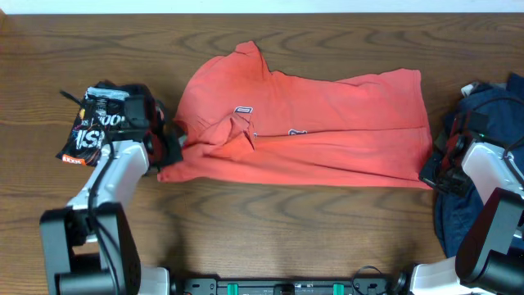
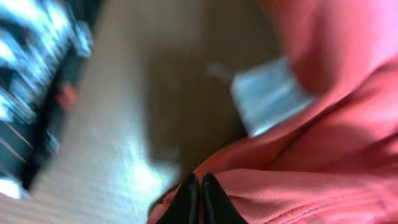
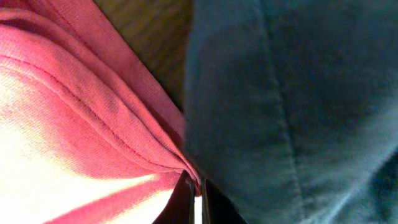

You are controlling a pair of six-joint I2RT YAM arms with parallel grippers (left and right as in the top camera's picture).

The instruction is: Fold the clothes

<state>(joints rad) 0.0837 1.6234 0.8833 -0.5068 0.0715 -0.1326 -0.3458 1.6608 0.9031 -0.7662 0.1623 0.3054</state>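
Left gripper (image 1: 169,151) and right gripper (image 1: 434,168) each pinch one lower corner of the red shirt (image 1: 327,123).
Overhead: the red shirt lies spread at the centre of the table (image 1: 286,233), with a black shirt (image 1: 98,123) at 9 o'clock and a navy shirt (image 1: 495,106) at 3 o'clock. Left wrist: closed fingers grip red cloth at 6 o'clock. Right wrist: closed fingers nip the red hem at 6 o'clock, navy cloth at 3 o'clock.

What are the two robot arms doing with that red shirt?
They are folding clothes. The red shirt lies spread out on the table. The left gripper is pinched shut on its left edge, and the right gripper is pinched shut on its lower right corner. A black shirt with white letters sits bunched at the left, and a navy shirt is piled at the right.
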